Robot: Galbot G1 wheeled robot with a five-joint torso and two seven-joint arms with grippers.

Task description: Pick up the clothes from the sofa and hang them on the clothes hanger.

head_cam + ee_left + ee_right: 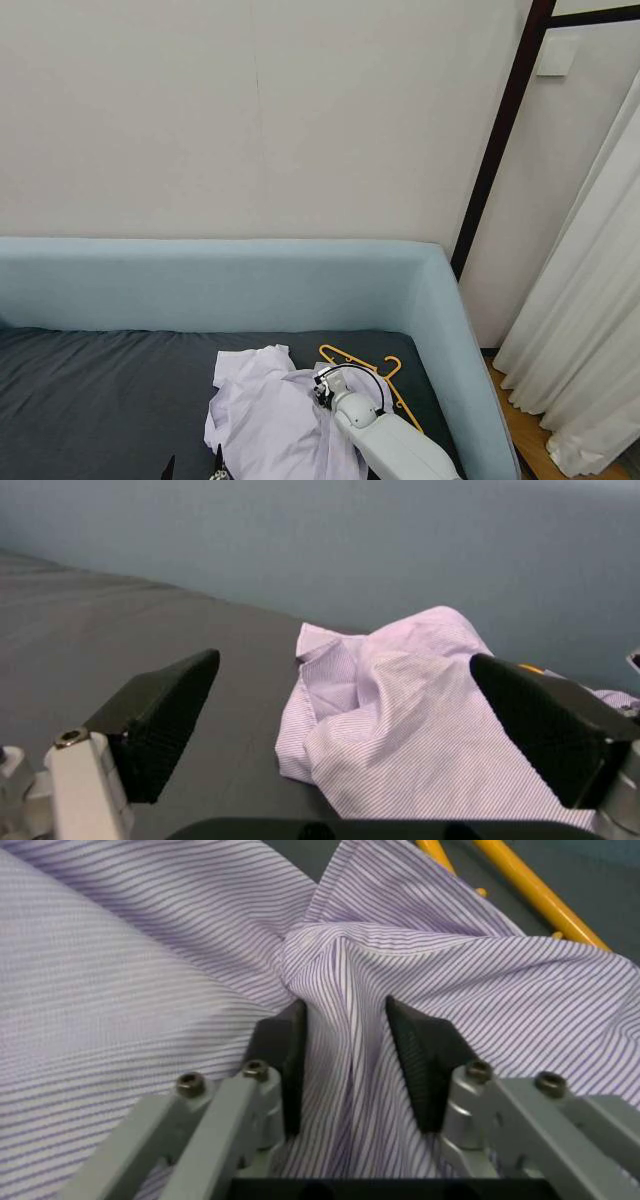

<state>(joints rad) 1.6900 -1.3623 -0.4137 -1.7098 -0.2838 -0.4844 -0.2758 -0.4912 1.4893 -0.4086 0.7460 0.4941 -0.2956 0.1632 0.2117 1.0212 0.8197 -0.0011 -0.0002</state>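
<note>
A crumpled lilac striped shirt (270,415) lies on the dark seat of the sofa, near its right end. An orange hanger (362,361) lies partly under the shirt's far edge. My right gripper (322,388) is down on the shirt's right side. In the right wrist view its black pads (420,1057) are closing on a raised fold of the shirt (150,952), with the hanger (520,885) just beyond. My left gripper (193,468) hovers high at the shirt's near left, open, and nothing is between its fingers (165,712); the shirt (420,727) lies ahead of it.
The light blue sofa back (200,285) and right arm (455,340) wall in the seat. A white wall rises behind. A dark door frame (495,150) and a white curtain (590,330) stand to the right. Bare dark seat (90,400) stretches left.
</note>
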